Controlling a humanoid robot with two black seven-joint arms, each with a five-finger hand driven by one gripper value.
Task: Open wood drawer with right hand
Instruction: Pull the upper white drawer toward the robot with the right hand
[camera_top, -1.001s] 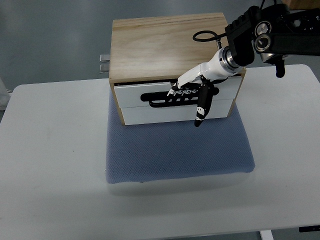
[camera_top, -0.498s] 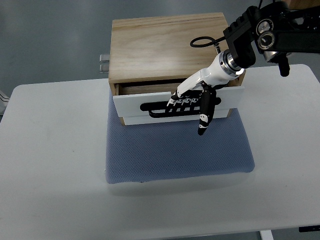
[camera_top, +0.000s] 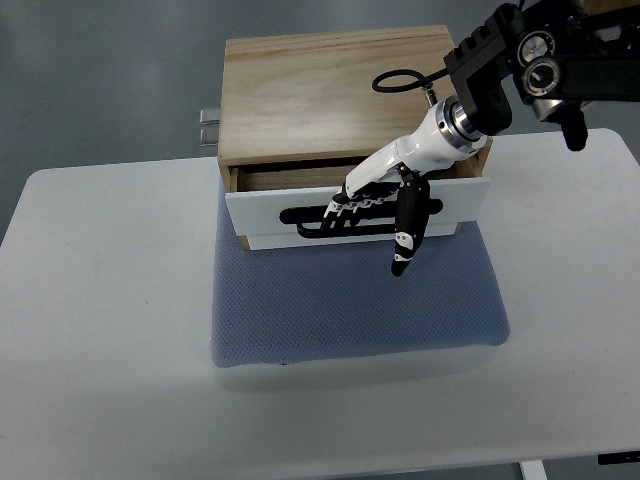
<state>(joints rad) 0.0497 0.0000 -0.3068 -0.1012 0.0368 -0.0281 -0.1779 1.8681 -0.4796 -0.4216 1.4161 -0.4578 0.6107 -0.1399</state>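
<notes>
A light wood drawer box (camera_top: 335, 95) stands at the back of a blue mat (camera_top: 355, 300). Its top drawer (camera_top: 260, 205) has a white front with a black slot handle (camera_top: 320, 215) and is pulled out a little, showing a dark gap behind the front. My right hand (camera_top: 375, 210) reaches in from the upper right. Its fingers (camera_top: 350, 200) are hooked into the handle slot and the thumb (camera_top: 405, 235) points down over the drawer front. The left arm is out of view.
The box and mat rest on a white table (camera_top: 100, 330). A second white drawer front (camera_top: 280, 240) sits below the open one. A metal bracket (camera_top: 208, 127) sticks out at the box's left back. A black cable loop (camera_top: 395, 80) lies above the box top.
The top drawer has slid out toward me, opening a gap behind its front. My right hand moved with it, fingers still in the handle slot.
</notes>
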